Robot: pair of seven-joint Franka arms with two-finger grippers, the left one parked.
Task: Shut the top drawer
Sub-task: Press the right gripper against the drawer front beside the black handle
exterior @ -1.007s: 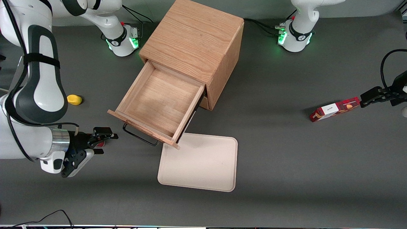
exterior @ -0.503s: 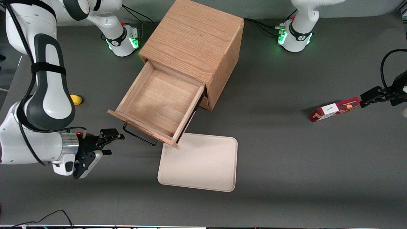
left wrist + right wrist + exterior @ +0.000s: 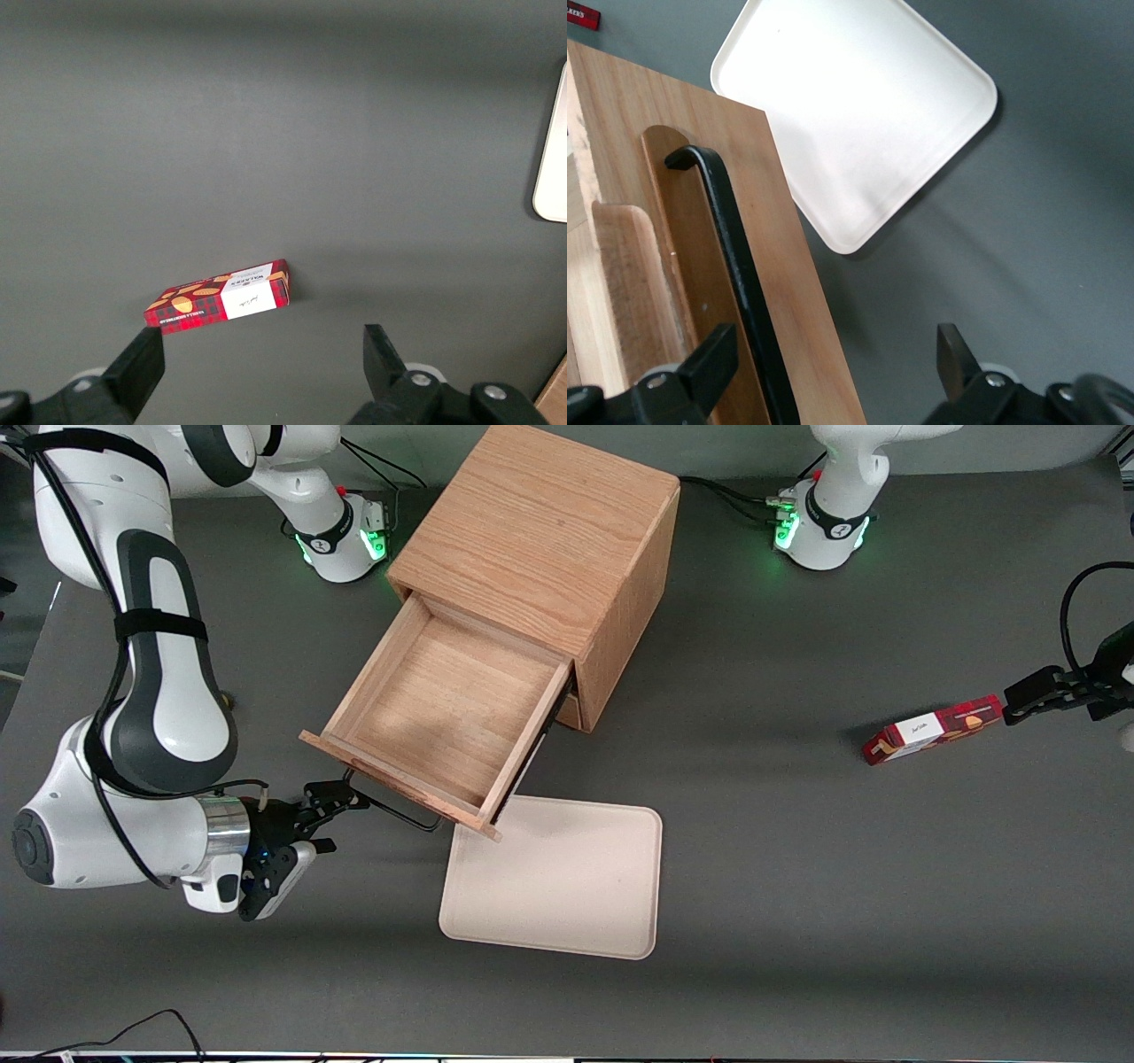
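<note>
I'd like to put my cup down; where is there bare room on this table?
Bare table lies between the cabinet and the red box, and nearer the camera than the tray. It's crowded where the open gripper meets the top drawer.

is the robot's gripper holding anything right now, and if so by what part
Nothing is held. The gripper is open beside the top drawer's black handle, its fingers not closed on it.

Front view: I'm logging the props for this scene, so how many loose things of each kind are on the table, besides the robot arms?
Wooden cabinet, its top drawer pulled out: 1
Cream tray: 1
Red snack box: 1
Small yellow object: 1
Total: 4
The pincer is open at the end of the drawer's black handle nearer the working arm.
</note>
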